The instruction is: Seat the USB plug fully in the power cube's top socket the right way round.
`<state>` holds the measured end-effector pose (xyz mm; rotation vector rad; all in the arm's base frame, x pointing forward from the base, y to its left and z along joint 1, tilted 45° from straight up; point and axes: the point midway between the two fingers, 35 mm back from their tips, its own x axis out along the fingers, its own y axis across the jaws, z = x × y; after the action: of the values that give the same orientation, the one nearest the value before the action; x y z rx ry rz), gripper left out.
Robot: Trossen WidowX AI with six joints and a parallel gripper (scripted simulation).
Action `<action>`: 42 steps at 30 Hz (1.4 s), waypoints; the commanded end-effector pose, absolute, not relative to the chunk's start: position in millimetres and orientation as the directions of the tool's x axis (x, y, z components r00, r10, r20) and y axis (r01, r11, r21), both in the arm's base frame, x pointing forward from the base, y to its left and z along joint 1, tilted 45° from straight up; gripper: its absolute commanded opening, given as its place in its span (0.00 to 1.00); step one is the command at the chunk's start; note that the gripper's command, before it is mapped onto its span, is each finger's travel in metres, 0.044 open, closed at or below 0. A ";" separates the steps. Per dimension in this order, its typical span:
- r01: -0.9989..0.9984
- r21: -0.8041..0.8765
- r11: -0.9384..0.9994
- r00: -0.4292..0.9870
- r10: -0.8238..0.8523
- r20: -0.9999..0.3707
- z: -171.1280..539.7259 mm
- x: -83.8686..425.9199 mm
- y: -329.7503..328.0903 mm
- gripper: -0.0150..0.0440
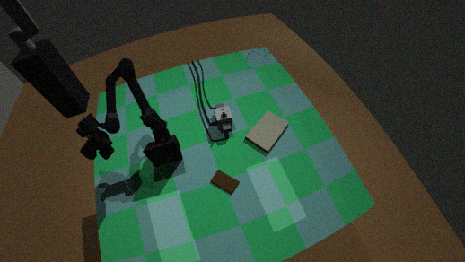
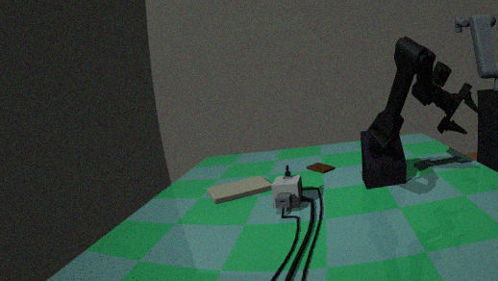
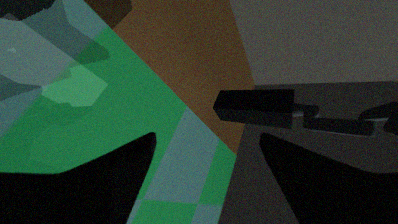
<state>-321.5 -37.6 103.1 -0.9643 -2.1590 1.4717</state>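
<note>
The pale power cube (image 1: pixel 219 110) (image 2: pixel 279 185) stands on the checkered mat. A small dark USB plug (image 1: pixel 223 115) (image 2: pixel 287 170) stands upright from its top; its depth and which way round it sits are too small to tell. A grey plug (image 2: pixel 284 200) is in the cube's side, and several dark cables run from the cube over the mat. My gripper (image 1: pixel 83 144) (image 2: pixel 471 120) (image 3: pixel 208 138) is open and empty, raised on the far side of the arm's base from the cube. Neither cube nor plug shows in the wrist view.
A beige slab (image 1: pixel 267 131) (image 2: pixel 240 189) lies beside the cube. A small brown block (image 1: pixel 225 181) (image 2: pixel 320 167) lies between the slab and the arm's base. A dark box-shaped post (image 1: pixel 51 76) (image 2: pixel 487 125) (image 3: pixel 255 106) with grey linkage is near the gripper, beyond the mat.
</note>
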 end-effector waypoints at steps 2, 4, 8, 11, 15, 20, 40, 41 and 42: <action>0.310 -0.927 0.210 -0.741 0.665 -0.097 102.4 -325.6 -49.3 1.00; 0.314 -0.917 0.245 -0.833 0.535 -0.142 96.2 -330.9 -90.1 1.00; 0.352 -0.860 0.369 -0.910 0.348 -0.224 85.0 -325.8 -145.0 1.00; 0.344 -0.844 0.411 -0.937 0.206 -0.282 76.7 -314.2 -183.2 1.00; 0.315 -0.793 0.521 -0.914 -0.059 -0.402 60.4 -276.1 -253.8 1.00; 0.229 -0.689 0.688 -0.780 -0.294 -0.553 38.0 -210.4 -308.6 1.00; -0.452 -0.349 0.821 0.031 -0.377 -0.926 3.0 133.4 -330.4 1.00; -0.495 -0.328 0.804 0.059 -0.345 -0.937 2.8 149.0 -321.0 1.00; -0.538 -0.307 0.785 0.086 -0.311 -0.946 2.8 163.9 -310.7 1.00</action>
<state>113.0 -339.4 3.2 1.6860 -4.2036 0.0246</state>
